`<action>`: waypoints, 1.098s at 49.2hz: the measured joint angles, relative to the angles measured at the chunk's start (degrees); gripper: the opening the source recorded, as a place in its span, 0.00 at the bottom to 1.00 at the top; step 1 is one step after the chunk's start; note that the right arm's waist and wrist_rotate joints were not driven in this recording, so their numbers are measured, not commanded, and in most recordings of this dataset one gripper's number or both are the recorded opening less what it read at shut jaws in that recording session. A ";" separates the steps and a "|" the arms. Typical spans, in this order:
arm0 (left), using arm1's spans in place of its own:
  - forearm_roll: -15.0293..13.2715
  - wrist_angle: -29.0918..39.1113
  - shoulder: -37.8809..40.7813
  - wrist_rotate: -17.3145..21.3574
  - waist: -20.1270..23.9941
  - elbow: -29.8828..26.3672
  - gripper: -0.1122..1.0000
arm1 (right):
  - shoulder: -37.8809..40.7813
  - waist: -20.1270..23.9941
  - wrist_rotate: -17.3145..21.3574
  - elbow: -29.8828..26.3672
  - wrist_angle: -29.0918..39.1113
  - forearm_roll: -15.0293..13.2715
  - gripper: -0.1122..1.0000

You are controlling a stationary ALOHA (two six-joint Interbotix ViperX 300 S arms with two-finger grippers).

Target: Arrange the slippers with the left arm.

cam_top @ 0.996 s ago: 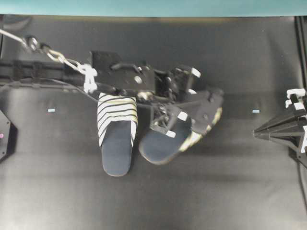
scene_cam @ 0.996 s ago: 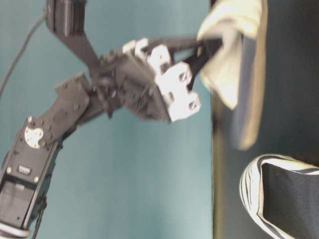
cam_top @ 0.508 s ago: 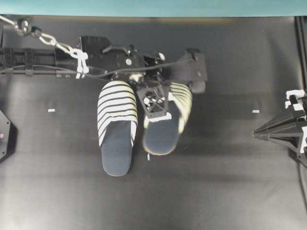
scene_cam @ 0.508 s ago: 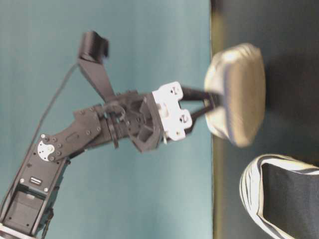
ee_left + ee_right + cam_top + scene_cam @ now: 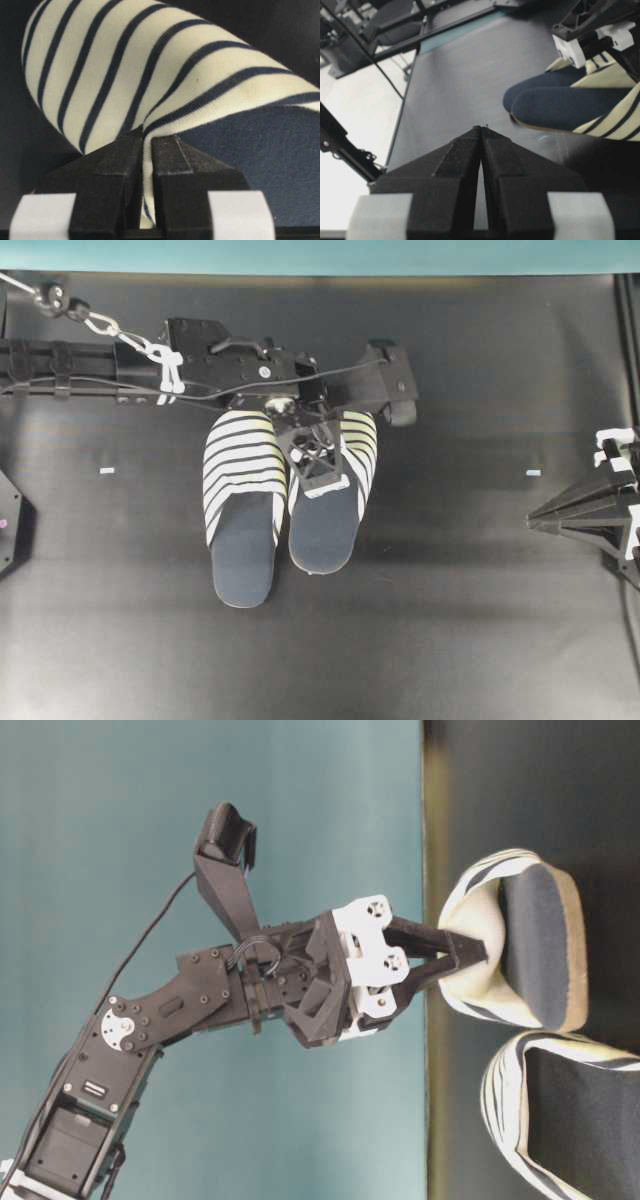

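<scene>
Since half a second back, the pinched slipper (image 5: pixel 330 510) got swung in flat and parallel next to its mate — a second ago it was held up off the table, toe angled out to the right. Left fingers (image 5: pixel 172 170) were squeezed tight on the striped toe-cover fabric, a fold of it caught between them. Left gripper (image 5: pixel 318 455) sat over that slipper's toe, with the left arm (image 5: pixel 210 365) reaching in from the left edge. Second slipper (image 5: pixel 243 510) lay just beside it, sides about touching, mid-bench (image 5: pixel 450 620). Right gripper (image 5: pixel 560 512) sat well apart at the right edge — fingers (image 5: pixel 510 195) pressed together on nothing.
</scene>
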 measured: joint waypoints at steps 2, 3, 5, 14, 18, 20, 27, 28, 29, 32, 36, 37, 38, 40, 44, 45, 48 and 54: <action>0.00 0.00 0.00 -1.05 0.00 0.35 0.11 | 0.00 0.00 0.00 0.00 0.00 0.00 0.10; 0.00 -0.09 0.00 -1.49 -0.09 0.53 0.11 | 0.00 0.00 0.09 0.00 0.00 0.00 0.10; 0.00 -0.18 0.00 -1.85 -0.35 0.88 0.11 | 0.00 0.00 0.00 0.00 0.09 0.00 0.10; 0.00 -0.35 0.70 -2.64 -2.02 2.02 0.11 | 0.00 0.00 0.00 0.00 0.00 0.00 0.10; 0.00 -0.79 0.88 -2.72 -2.72 2.46 0.11 | 0.00 0.00 0.00 0.00 0.00 0.00 0.10; 0.00 -1.23 0.79 -2.64 -2.99 2.64 0.11 | 0.00 0.00 0.09 0.00 0.00 0.00 0.10; 0.00 -2.20 0.79 -2.64 -2.90 2.72 0.11 | 0.00 0.00 0.09 0.00 0.00 0.00 0.10; 0.00 -2.37 0.79 -2.72 -2.90 2.72 0.11 | 0.00 0.00 0.00 0.00 0.09 0.00 0.10; 0.00 -2.55 0.79 -2.64 -2.90 2.72 0.11 | 0.00 0.00 0.00 0.00 0.09 0.00 0.10; 0.00 -3.16 0.79 -2.72 -2.90 2.72 0.11 | 0.00 0.00 0.09 0.09 0.09 0.00 0.10; 0.00 -3.87 0.79 -2.72 -2.99 2.72 0.11 | 0.00 0.00 0.00 0.09 0.09 0.00 0.10; 0.00 -3.96 0.79 -2.81 -2.99 2.72 0.11 | 0.00 0.00 0.09 0.09 0.00 0.00 0.10; 0.00 -3.96 0.79 -2.72 -2.99 2.72 0.11 | 0.00 0.00 0.00 0.18 0.00 0.00 0.10; 0.00 -4.04 0.79 -2.72 -2.99 2.72 0.11 | 0.00 0.00 0.00 0.18 0.00 0.00 0.10; 0.00 -4.13 0.79 -2.37 -2.99 2.81 0.11 | 0.00 0.00 0.09 0.18 0.00 -0.09 0.10; 0.00 -4.13 0.79 -2.29 -2.99 2.72 0.11 | 0.00 0.00 0.09 0.18 0.00 0.00 0.10; 0.00 -4.13 0.79 -1.67 -2.99 2.72 0.11 | -0.09 0.00 0.00 0.18 0.00 0.00 0.10; 0.00 -4.13 0.79 -0.53 -3.43 2.99 0.11 | 0.00 0.00 0.00 0.18 0.09 0.00 0.10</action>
